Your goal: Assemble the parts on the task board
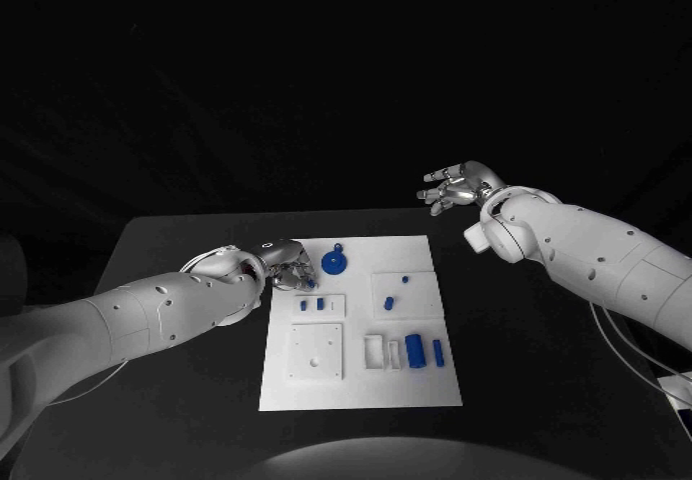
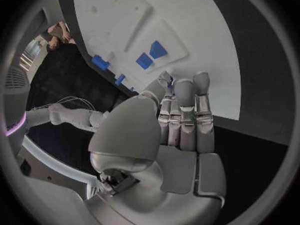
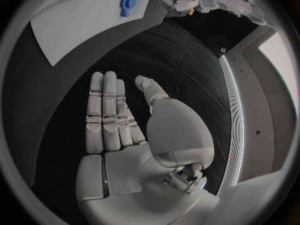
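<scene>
On the black table (image 1: 173, 250) lies the white board (image 1: 361, 395), long side running away from the robot. Near its far end sits a round blue gear-like part (image 1: 335, 264), with 2 small blue pieces (image 1: 389, 299) on a raised square to the right and 2 short blue pieces (image 1: 310, 305) in a panel below the gear. Toward the near right corner stand 2 upright blue blocks (image 1: 415, 349) beside white slots.

At the board's far left edge is the left hand (image 1: 289, 272), fingers together over the surface; its wrist view shows a small blue bit (image 2: 169, 84) at the fingertips (image 2: 166, 80) — whether it is pinched I cannot tell.

Well beyond the far right corner, the right hand (image 1: 453, 186) is raised off the table — part open, fingers (image 3: 104, 110) loosely curled, holding nothing.
</scene>
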Motion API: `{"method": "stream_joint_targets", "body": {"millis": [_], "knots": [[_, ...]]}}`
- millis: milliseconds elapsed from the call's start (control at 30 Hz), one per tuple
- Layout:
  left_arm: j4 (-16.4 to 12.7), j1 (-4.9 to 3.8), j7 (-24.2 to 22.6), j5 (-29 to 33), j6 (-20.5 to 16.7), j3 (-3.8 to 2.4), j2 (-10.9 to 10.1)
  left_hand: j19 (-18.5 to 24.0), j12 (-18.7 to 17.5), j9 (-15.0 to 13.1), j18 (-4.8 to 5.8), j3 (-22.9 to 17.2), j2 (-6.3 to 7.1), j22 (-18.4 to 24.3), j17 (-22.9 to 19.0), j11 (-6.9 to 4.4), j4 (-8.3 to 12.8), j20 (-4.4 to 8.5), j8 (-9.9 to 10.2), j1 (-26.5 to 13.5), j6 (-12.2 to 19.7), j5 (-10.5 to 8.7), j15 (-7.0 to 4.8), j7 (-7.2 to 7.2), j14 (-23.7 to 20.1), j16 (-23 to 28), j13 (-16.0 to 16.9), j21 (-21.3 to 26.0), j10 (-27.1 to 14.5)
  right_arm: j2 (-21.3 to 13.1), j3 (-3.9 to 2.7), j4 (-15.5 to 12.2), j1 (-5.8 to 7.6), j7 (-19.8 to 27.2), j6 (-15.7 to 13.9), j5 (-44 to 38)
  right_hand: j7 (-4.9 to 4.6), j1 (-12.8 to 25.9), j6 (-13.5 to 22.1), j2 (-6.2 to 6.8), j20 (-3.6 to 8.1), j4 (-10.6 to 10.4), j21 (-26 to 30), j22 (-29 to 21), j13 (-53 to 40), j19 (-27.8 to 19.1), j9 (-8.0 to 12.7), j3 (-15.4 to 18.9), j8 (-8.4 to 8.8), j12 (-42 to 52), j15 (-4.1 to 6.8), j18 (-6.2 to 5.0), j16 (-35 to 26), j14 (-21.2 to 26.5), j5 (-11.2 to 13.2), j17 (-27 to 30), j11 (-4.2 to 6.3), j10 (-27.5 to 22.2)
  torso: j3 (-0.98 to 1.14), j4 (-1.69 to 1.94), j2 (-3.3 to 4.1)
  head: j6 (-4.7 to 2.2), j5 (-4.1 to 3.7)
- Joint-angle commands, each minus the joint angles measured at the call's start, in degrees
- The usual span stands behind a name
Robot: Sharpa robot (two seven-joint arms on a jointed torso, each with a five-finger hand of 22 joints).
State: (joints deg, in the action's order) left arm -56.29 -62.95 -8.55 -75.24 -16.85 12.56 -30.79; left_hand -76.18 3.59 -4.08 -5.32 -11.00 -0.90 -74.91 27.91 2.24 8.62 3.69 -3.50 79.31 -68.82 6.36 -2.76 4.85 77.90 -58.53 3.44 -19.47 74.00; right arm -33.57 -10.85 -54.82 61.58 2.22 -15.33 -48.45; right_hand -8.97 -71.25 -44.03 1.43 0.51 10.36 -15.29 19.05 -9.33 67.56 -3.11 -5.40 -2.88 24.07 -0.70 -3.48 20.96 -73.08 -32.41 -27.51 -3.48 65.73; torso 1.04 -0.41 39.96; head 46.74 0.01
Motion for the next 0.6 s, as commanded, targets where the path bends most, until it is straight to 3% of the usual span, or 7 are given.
{"method": "stream_joint_targets", "body": {"millis": [33,600], "knots": [[-0.07,0.04,-0.80,0.88,-1.33,-0.02,0.14,-0.01,-0.21,-0.08,-0.63,-0.22,-0.56,-1.03,0.09,-0.05,0.06,0.06,-0.18,0.15,-0.03,0.19,0.12,0.14,0.07,0.32,0.01,0.25,-0.19,0.05,-0.03,0.04,-0.01,0.28,0.50,0.06,-0.09,0.42,-0.22,0.02,0.02,-0.16,0.13,-0.07,0.08,0.29,-0.04,-0.14,-0.22,-0.08,0.03,0.26,-0.18,0.11,-0.21,0.08,0.01,0.16,-0.04,-0.01,0.01,-0.02,-0.13],[-0.01,0.02,-0.65,1.24,0.42,-0.01,0.44,-0.01,-0.22,-0.08,-0.63,-0.43,-0.50,-1.04,0.13,-0.05,0.22,0.07,-0.17,0.11,-0.07,0.19,0.11,0.16,0.10,0.36,0.01,0.21,-0.18,0.11,-0.04,0.05,-0.01,0.22,0.50,0.06,-0.09,0.42,-0.22,0.02,0.02,-0.16,0.13,-0.07,0.08,0.29,-0.04,-0.14,-0.22,-0.08,0.03,0.26,-0.18,0.11,-0.21,0.08,0.01,0.16,-0.04,0.07,0.00,0.00,-0.35]]}}
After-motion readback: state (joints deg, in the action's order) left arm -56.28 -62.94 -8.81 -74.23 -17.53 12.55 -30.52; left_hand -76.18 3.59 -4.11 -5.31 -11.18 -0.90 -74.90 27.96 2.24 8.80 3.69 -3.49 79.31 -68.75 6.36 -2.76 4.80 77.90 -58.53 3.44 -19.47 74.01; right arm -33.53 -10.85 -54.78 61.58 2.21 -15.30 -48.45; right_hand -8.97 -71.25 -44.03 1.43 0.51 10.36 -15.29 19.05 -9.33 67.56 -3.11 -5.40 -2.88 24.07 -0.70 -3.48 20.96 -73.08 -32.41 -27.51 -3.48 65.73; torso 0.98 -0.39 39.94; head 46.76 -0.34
